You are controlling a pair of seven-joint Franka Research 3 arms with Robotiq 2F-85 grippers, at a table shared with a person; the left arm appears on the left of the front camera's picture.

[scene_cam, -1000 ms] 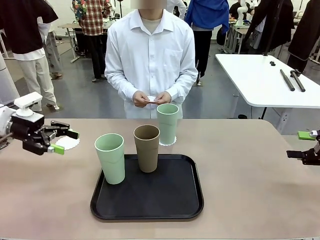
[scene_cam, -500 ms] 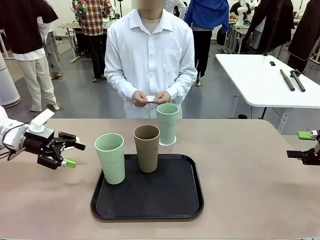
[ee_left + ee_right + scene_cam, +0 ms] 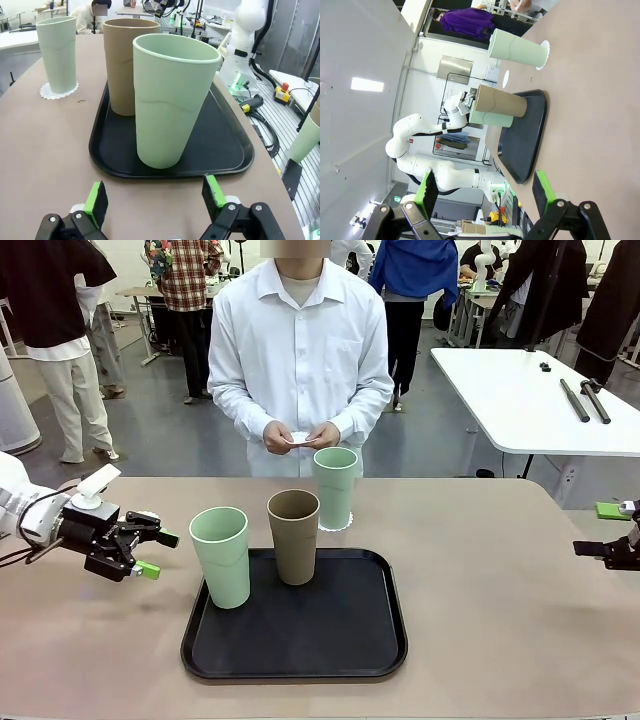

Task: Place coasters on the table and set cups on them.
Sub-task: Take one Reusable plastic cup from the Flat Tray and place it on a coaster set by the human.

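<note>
L gripper (image 3: 157,554) is at left-middle of the front view, low over the desk (image 3: 500,590). Its fingers are spread wide, grasping nothing, aimed toward frame center. In the left wrist view the same gripper (image 3: 155,197) shows green pads (image 3: 96,199) along the bottom edge w/ bare desk between them. The near green cup (image 3: 170,100) stands straight ahead past the pads, not touching.

A black tray (image 3: 300,645) lies at lower center of the front view. On it:
- The near green cup (image 3: 222,558) stands upright at the tray's left side.
- The brown cup (image 3: 294,537) stands upright at the tray's back edge, close to the green one w/ a gap between.

The far green cup (image 3: 335,487) stands off the tray, just behind it, upright on a white lacy coaster (image 3: 323,527) that lies flat on the desk. In the left wrist view that cup (image 3: 57,52) and coaster (image 3: 47,92) sit at upper left.

A person stands at top center of the front view. Their hands (image 3: 300,437) are together at waist height, holding a small white item too small to identify.

R gripper (image 3: 602,530) is at the right edge of the front view, mid height, well apart from the tray. Its fingers are released and empty. The right wrist view is rolled sideways. There the gripper (image 3: 485,192) has its pads wide at the bottom. The tray (image 3: 530,135) and brown cup (image 3: 500,105) are mid-frame, and the far green cup (image 3: 515,50) is at the top.
</note>
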